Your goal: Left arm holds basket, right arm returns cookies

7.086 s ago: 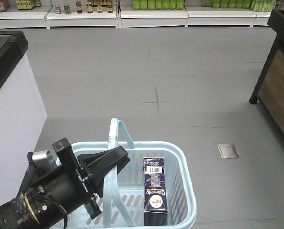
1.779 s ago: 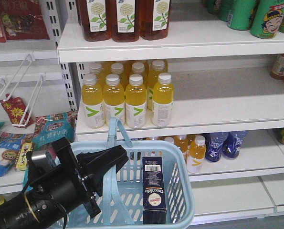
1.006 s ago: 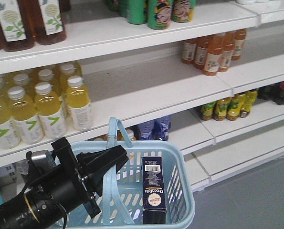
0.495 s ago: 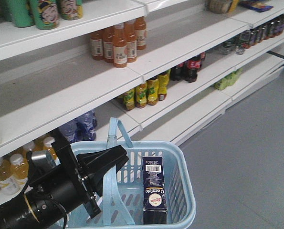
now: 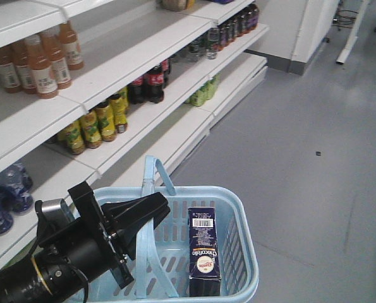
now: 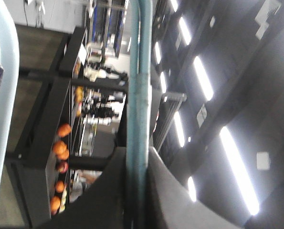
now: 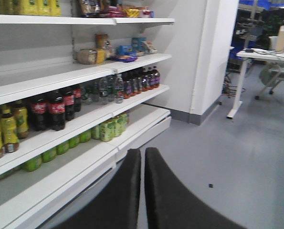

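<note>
A: Where is the cookies box (image 5: 204, 251)?

B: Inside the basket (image 5: 246, 252). It stands on its short end away from the wall on the robot's right, with the barcode label near the top and the round white logo lower down.

A: And the left gripper (image 5: 155, 213)?

B: It is closed on a raised swing handle (image 5: 151, 180). In the left wrist view the pale blue bar (image 6: 139, 81) runs straight up between the 2 dark fingers (image 6: 108, 195), pinched with no gap on either side.

A: How does the box sit relative to that pincer?

B: Just to its right and apart from it. The fingers grip the handle above the rim near the basket's middle, and the box stands lower, down inside. The 2 don't touch.

A: The right gripper (image 7: 142, 153)?

B: It shows only in its own wrist view. Its 2 broad black fingers (image 7: 118, 191) are drawn almost together, with a thin slit between them and nothing held. Beyond them are white shelves (image 7: 132, 61) of bottles and a grey floor (image 7: 237, 157).

A: And where is it relative to the box?

B: I can't tell — no single view shows both.
</note>
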